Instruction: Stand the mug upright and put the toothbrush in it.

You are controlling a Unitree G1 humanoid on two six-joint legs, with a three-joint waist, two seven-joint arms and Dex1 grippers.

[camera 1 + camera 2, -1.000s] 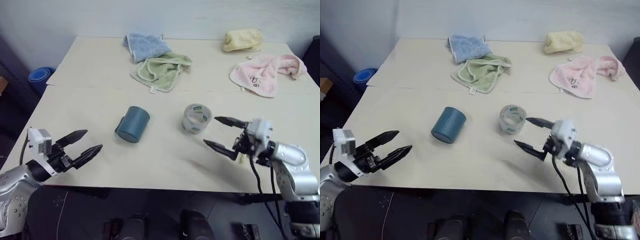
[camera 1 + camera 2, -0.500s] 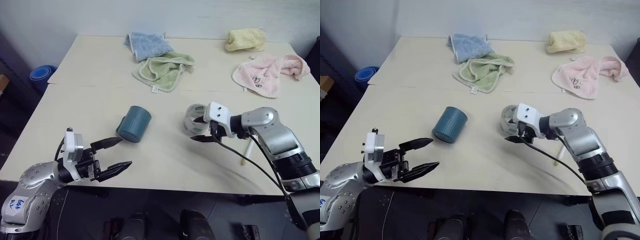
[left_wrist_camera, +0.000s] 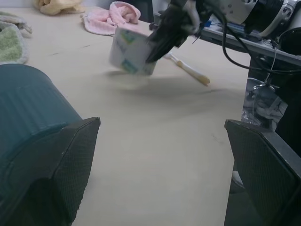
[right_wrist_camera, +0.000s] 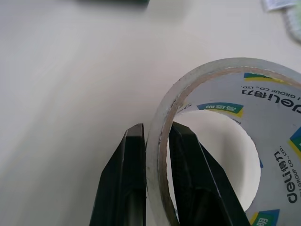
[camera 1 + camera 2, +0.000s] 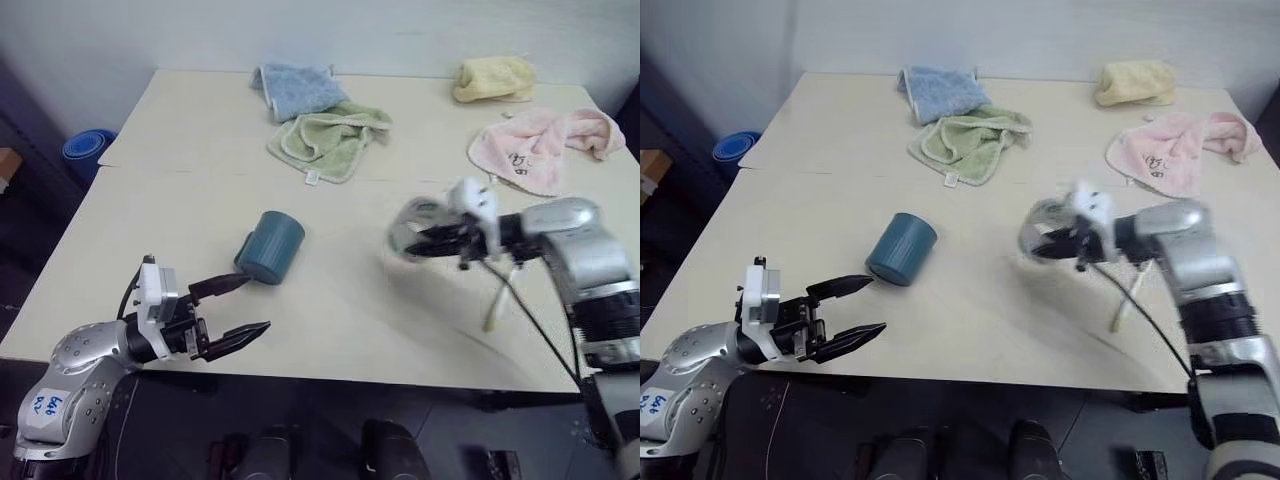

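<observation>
- Right gripper [image 4: 157, 188] pinches the wall of the clear tape roll [image 4: 225, 141], lifted off the table [image 5: 330, 310]; a thin grip could let it slip
- Left gripper [image 5: 230, 310] gapes beside the mug [image 5: 270, 247], which lies on its side
- Toothbrush [image 5: 497, 295] lies under the right arm; the trailing cable could drag it
</observation>
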